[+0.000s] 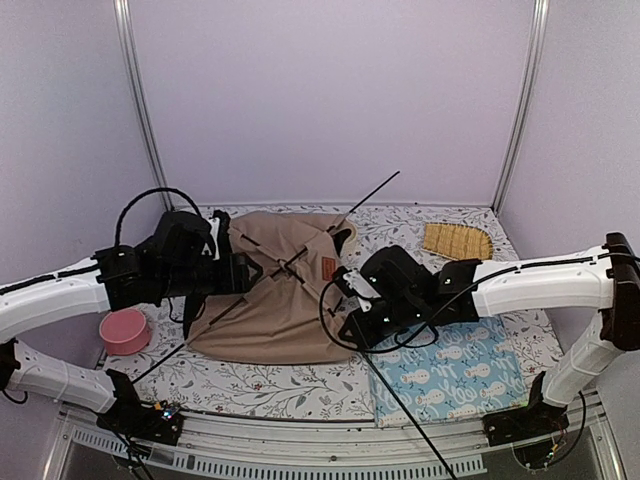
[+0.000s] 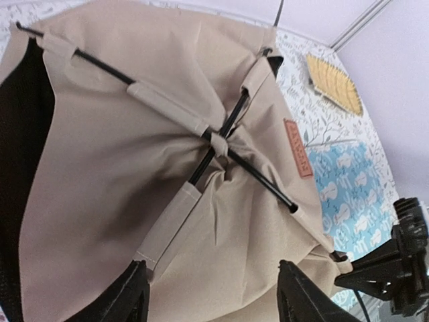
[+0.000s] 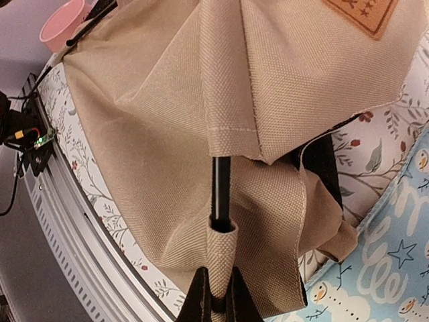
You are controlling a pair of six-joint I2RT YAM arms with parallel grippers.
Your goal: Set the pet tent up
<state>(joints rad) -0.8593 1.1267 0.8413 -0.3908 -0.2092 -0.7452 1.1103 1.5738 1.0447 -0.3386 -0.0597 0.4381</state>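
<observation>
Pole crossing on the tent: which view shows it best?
Left wrist: the pole crossing sits centred and close on the pet tent. Top external shows it small. Right wrist misses it, showing only one pole pinched in the right gripper.

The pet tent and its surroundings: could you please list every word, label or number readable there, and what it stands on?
Brown label patch on the pet tent: a line of printed letters, too blurred to read.
Blue mat: pale script-like marks among snowmen, not legible.
No other text is visible.
</observation>
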